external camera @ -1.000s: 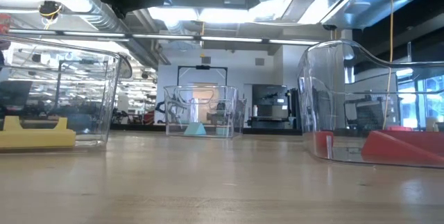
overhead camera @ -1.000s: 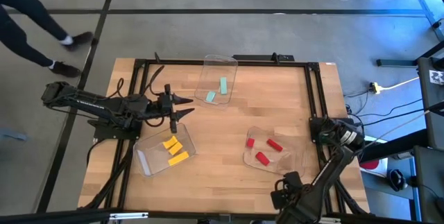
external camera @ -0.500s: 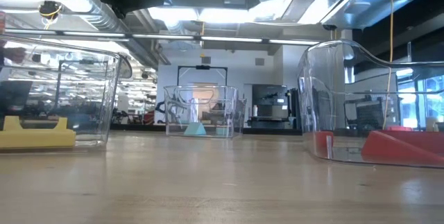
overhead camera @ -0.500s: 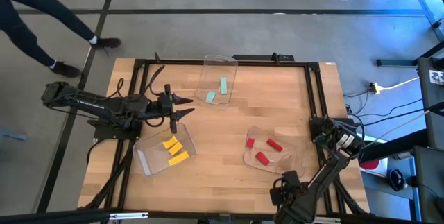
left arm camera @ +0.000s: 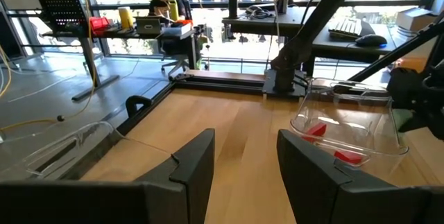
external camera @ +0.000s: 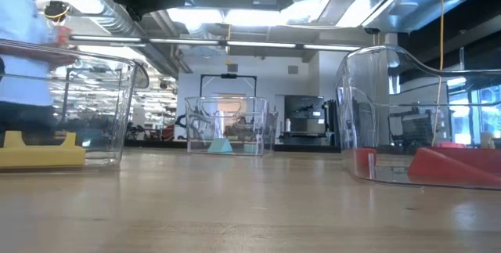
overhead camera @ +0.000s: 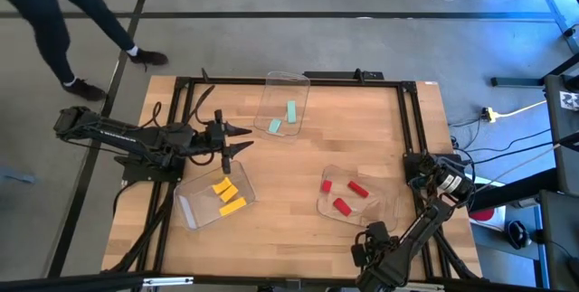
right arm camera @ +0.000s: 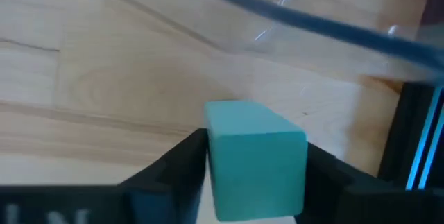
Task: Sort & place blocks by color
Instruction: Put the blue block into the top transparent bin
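— Mint green is what catches the eye: a small solid mint-green block [right arm camera: 255, 158] sits squeezed between the dark fingers of the right gripper [right arm camera: 255, 172], one finger touching each side of it, above the light wooden table [overhead camera: 298, 161].

— And where is that arm?

— At the table's near right corner, just beside the clear plastic tray with the red blocks [overhead camera: 373, 203]. Three small red blocks [overhead camera: 341, 206] lie inside it.

— The left arm?

— High over the table's left side. The left gripper [overhead camera: 244, 139] hangs with its two fingers spread apart and nothing between them; its own camera shows bare wood in the gap.

— Where are the other pieces?

— Three small yellow blocks [overhead camera: 225, 194] rest in the clear plastic tray at the near left [overhead camera: 192, 209], just beside the left gripper. Two small mint-green bars [overhead camera: 282, 118] lie in the clear plastic tray at the far edge [overhead camera: 288, 82], near the middle, well apart from the right arm.

— Anyone else in the room?

— A person in dark trousers [overhead camera: 63, 21] stands on the grey floor beyond the table's far left corner.
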Robot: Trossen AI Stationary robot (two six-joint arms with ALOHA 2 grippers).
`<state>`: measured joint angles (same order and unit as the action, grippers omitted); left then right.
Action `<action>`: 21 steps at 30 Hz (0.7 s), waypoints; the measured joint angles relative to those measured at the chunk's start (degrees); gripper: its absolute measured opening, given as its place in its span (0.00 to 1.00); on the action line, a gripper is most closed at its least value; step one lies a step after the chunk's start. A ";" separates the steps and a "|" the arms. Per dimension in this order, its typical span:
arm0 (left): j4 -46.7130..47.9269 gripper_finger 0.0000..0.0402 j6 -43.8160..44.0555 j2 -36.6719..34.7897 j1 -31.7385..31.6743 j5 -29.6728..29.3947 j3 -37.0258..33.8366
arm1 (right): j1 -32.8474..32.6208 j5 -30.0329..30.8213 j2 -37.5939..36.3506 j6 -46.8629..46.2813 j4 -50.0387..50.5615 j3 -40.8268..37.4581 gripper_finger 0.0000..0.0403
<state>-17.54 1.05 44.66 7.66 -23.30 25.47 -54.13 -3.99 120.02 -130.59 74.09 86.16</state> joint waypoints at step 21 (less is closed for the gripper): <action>0.02 0.37 0.01 0.00 0.00 0.01 0.00 | 12.31 22.07 -7.36 60.26 -21.99 9.28 0.33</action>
<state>-17.52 1.06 44.67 7.66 -23.29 25.47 -41.82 18.08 112.66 -70.33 52.09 95.44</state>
